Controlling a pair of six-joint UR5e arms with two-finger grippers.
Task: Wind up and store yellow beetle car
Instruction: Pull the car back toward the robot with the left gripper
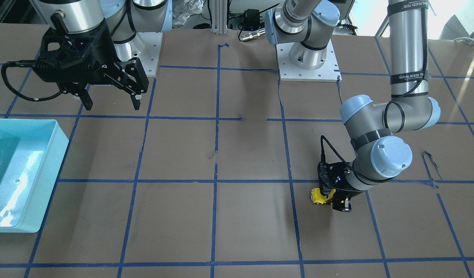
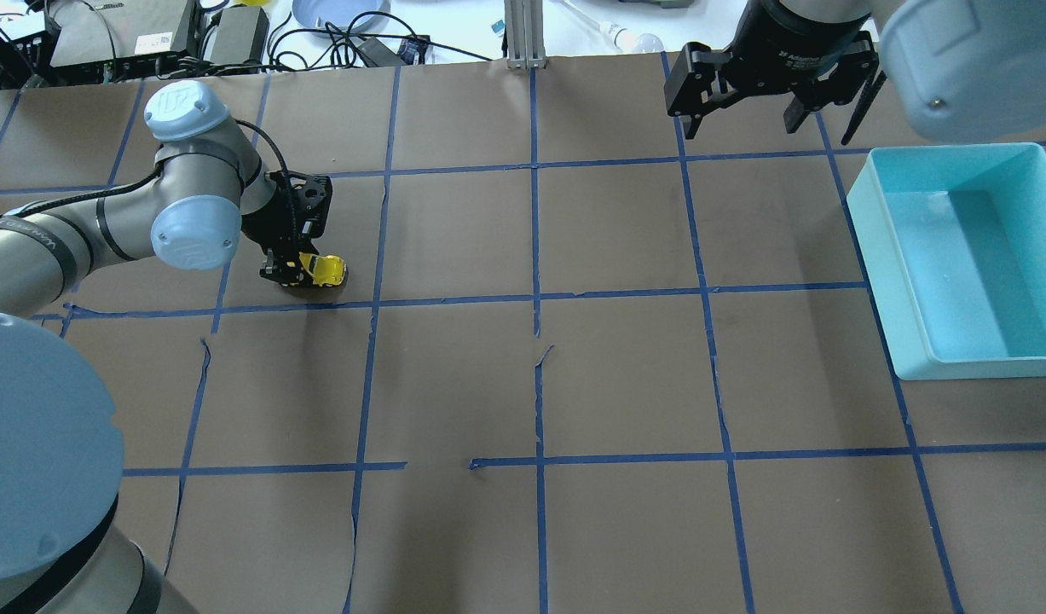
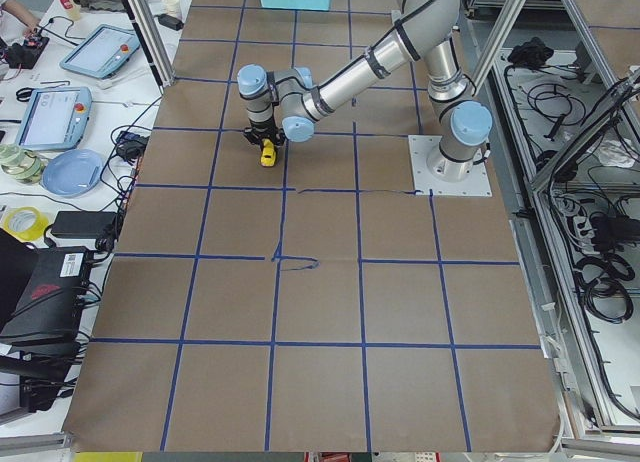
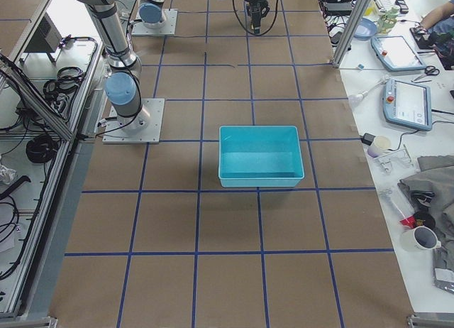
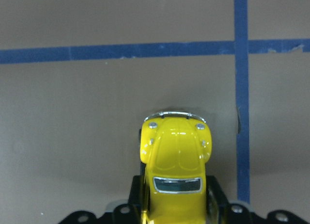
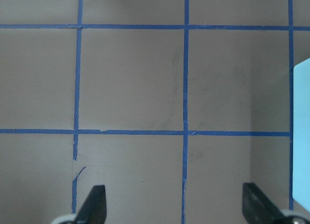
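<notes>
The yellow beetle car (image 1: 318, 196) rests on the brown table with its wheels down, and it shows in the overhead view (image 2: 326, 270) and in the left side view (image 3: 267, 155). My left gripper (image 1: 331, 199) is low at the table and shut on the car's rear half. In the left wrist view the car (image 5: 177, 156) points away from the camera between the black fingers (image 5: 218, 204). My right gripper (image 1: 111, 102) hangs open and empty high above the table, far from the car. Its open fingertips (image 6: 94, 204) frame bare table in the right wrist view.
A teal bin (image 2: 872, 239) stands empty on the robot's right side of the table, also seen in the front-facing view (image 1: 47, 173) and the right side view (image 4: 259, 179). Blue tape lines (image 2: 535, 298) grid the brown table cover.
</notes>
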